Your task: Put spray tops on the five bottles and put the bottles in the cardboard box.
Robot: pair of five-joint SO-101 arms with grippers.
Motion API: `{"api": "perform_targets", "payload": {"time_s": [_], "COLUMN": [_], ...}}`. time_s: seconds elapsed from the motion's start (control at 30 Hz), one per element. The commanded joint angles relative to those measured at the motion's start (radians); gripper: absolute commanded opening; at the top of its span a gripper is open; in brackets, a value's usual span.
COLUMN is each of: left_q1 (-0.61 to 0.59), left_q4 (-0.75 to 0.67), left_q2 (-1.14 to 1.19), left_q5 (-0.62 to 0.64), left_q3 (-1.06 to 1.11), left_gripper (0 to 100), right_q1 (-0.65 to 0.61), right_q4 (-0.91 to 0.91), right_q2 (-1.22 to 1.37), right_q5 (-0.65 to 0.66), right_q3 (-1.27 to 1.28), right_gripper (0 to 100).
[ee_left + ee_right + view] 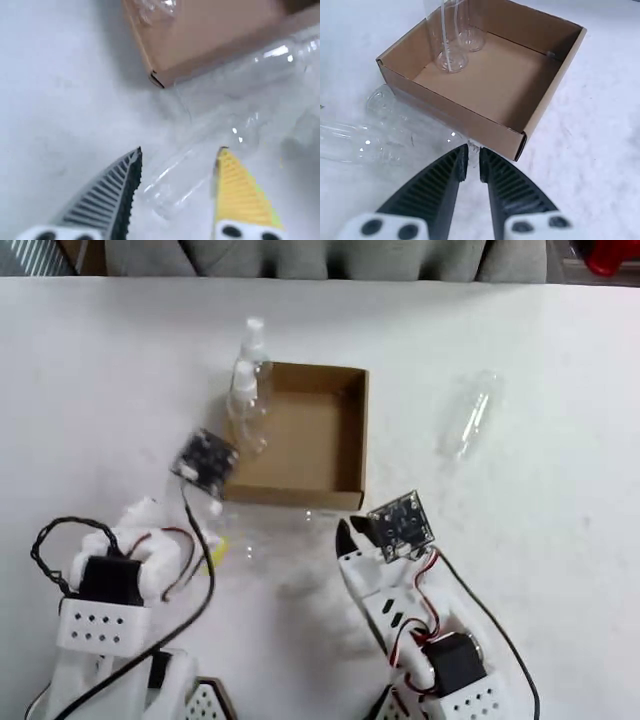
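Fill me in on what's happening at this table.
Clear spray bottles are being packed into a cardboard box. Two bottles with spray tops stand inside it already. The left gripper is open around a loose bottle lying beside the box. The right gripper, shut, sits at the box's near corner. A stray bottle lies farther off, apart from the box.

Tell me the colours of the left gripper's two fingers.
Left gripper: one finger dark grey, the other yellow; clearest in the left wrist view.
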Motion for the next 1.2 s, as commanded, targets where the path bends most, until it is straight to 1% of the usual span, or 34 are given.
{"api": "perform_targets", "payload": {"time_s": [0.0,0.1,0.2,0.33,0.43,0.5,0.63,0.83,0.97,1.17], "left_q1": [0.012,0.018,0.019,0.087,0.143,0.159,0.150,0.151,0.150,0.151], "left_q4": [0.114,0.118,0.114,0.120,0.112,0.110,0.110,0.107,0.015,-0.071], "left_q2": [0.013,0.016,0.016,0.048,0.160,0.260,0.447,0.670,0.773,0.874], "left_q5": [-0.226,-0.265,-0.284,-0.279,-0.279,-0.279,-0.287,-0.292,-0.292,-0.292], "left_q3": [-0.066,-0.057,-0.061,-0.063,-0.094,-0.146,-0.272,-0.376,-0.376,-0.381], "left_gripper": [17,21,28,35,34,34,34,34,34,34], "right_q1": [0.007,0.007,0.007,0.007,0.007,0.007,0.007,0.007,0.007,0.007], "right_q4": [-0.025,-0.025,-0.025,-0.025,-0.025,-0.025,-0.025,-0.025,-0.025,-0.025], "right_q2": [-0.002,-0.002,-0.002,-0.001,-0.001,-0.001,-0.001,-0.001,-0.001,-0.001], "right_q5": [0.012,0.012,0.012,0.012,0.012,0.012,0.012,0.012,0.012,0.012], "right_q3": [-0.012,-0.012,-0.012,-0.012,-0.012,-0.012,-0.012,-0.012,-0.012,-0.012], "right_gripper": [2.3,2.4,2.4,2.4,2.4,2.4,2.4,2.4,2.4,2.4]}}
